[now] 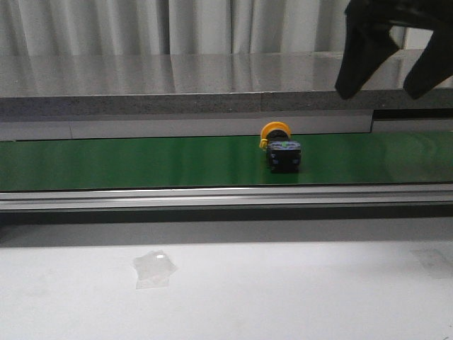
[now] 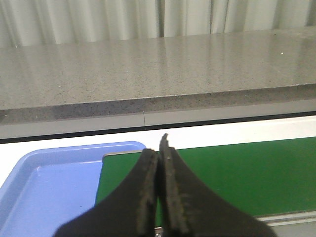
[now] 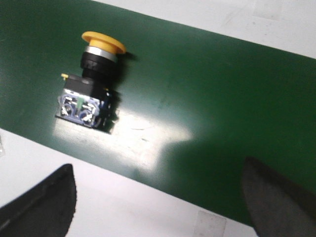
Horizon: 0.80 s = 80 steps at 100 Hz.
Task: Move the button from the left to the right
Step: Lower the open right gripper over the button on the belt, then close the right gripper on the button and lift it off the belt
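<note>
The button (image 1: 280,146) lies on its side on the green belt (image 1: 141,159), its yellow cap toward the back and its black body toward me. It also shows in the right wrist view (image 3: 91,81). My right gripper (image 1: 389,67) hangs open and empty high above the belt, up and to the right of the button; in its wrist view the gripper (image 3: 158,197) has its jaws wide apart. My left gripper (image 2: 159,148) is shut and empty, over the left end of the belt (image 2: 237,173). It is out of the front view.
A blue tray (image 2: 44,187) sits beside the belt's left end. A grey stone counter (image 1: 177,81) runs behind the belt and a metal rail (image 1: 212,197) along its front. A scrap of clear tape (image 1: 154,268) lies on the white table.
</note>
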Available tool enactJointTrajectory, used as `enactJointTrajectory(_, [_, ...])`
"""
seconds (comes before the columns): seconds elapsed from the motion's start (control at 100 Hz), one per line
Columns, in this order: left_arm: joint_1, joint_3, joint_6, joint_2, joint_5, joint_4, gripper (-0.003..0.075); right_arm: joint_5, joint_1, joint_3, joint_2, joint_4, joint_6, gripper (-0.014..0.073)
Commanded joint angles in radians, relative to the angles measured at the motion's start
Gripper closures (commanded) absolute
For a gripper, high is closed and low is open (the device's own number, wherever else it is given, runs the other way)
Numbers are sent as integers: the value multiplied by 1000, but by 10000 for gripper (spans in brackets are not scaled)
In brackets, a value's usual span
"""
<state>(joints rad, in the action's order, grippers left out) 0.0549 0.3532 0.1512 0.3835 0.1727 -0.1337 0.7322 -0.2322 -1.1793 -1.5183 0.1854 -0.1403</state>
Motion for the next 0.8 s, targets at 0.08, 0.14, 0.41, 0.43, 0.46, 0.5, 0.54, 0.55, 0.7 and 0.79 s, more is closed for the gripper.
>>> enactJointTrajectory(0.08, [10,30,-1,5,-83,-11,740,-45,-16,-91,-51,2,-18,-70])
enactJointTrajectory(0.14, [10,30,-1,5,-83,-11,740,-49,-16,-103,-72,2,-18,-70])
enactJointTrajectory(0.41, [10,30,-1,5,-83,-11,740,-70,-16,-110,-122,1,-18,-70])
enactJointTrajectory(0.43, [10,30,-1,5,-83,-11,740,-70,-16,-110,-122,1,-18,-70])
enactJointTrajectory(0.46, [10,30,-1,5,-83,-11,740,-72,-16,-110,-125,1,-19,-70])
enactJointTrajectory(0.5, [10,30,-1,5,-83,-11,740,-74,-16,-110,-125,1,-20,-70])
enactJointTrajectory(0.54, [10,30,-1,5,-83,-11,740,-76,-16,-110,-129,1,-20,-70])
enactJointTrajectory(0.55, [10,30,-1,5,-83,-11,740,-78,-16,-110,-131,1,-20,-70])
enactJointTrajectory(0.7, [10,30,-1,5,-83,-11,740,-89,-16,-110,-149,-9,-20,-70])
enactJointTrajectory(0.79, [10,30,-1,5,-83,-11,740,-83,-16,-110,-167,-23,-20,-50])
